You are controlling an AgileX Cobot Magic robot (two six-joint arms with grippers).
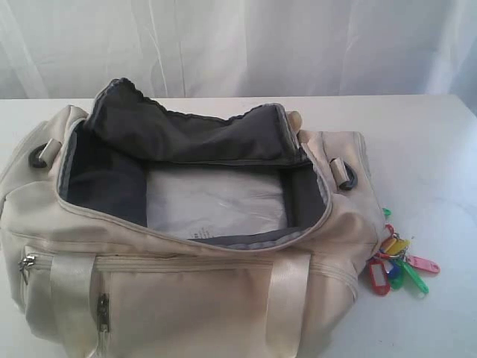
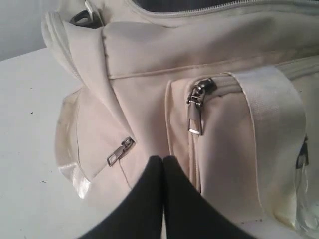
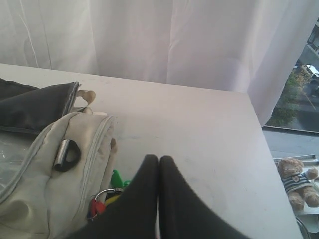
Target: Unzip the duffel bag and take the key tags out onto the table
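The cream duffel bag [image 1: 223, 291] lies unzipped on the white table [image 1: 417, 142], its dark grey lining and pale bottom showing. The key tags [image 1: 399, 266] lie on the table just past the bag's right end, a bunch of red, green, yellow, pink and blue. Neither arm shows in the exterior view. My left gripper [image 2: 163, 158] is nearly shut, close to the duffel bag [image 2: 149, 89] at its front side pocket zippers. My right gripper [image 3: 158, 158] is shut and empty above the table [image 3: 199, 129], with the key tags [image 3: 107, 191] partly hidden beside it.
A white curtain [image 1: 238, 45] hangs behind the table. The table's right edge [image 3: 271, 164] drops off to a ledge where a teddy bear [image 3: 295, 181] sits. Dark metal rings [image 1: 347, 176] mark the bag's ends.
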